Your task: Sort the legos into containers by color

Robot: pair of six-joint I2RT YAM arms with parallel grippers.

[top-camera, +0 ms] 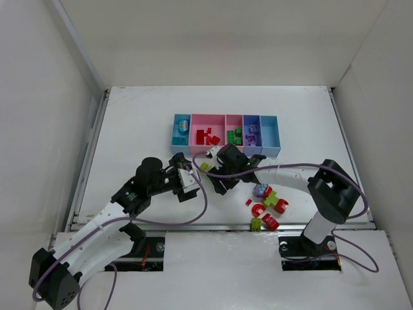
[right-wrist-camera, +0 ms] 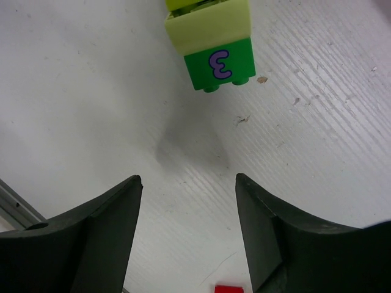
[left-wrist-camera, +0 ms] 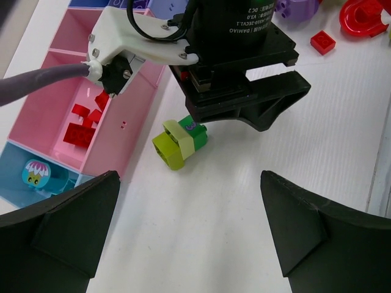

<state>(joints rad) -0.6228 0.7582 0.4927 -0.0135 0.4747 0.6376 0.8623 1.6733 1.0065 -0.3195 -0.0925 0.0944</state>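
The stacked brick (right-wrist-camera: 214, 46) is pale yellow-green joined to a bright green block printed with a purple numeral 3. The containers (top-camera: 224, 117) run light blue, pink, pink, purple-blue, light blue, with red bricks (left-wrist-camera: 82, 125) in the wide pink one. The table (top-camera: 142, 123) is white.

This is a robotics lab test cell: a bare white surface (top-camera: 142, 123) boxed in by plain white panel walls (top-camera: 45, 97), with a metal rail (top-camera: 87, 171) running down its left edge. The white-and-black left arm (top-camera: 97, 231) and right arm (top-camera: 290, 179) are bolted at the near edge, with purple cables (top-camera: 205, 197) looping off them. The only props are toy legos (top-camera: 272, 199) and a row of coloured containers (top-camera: 270, 137).
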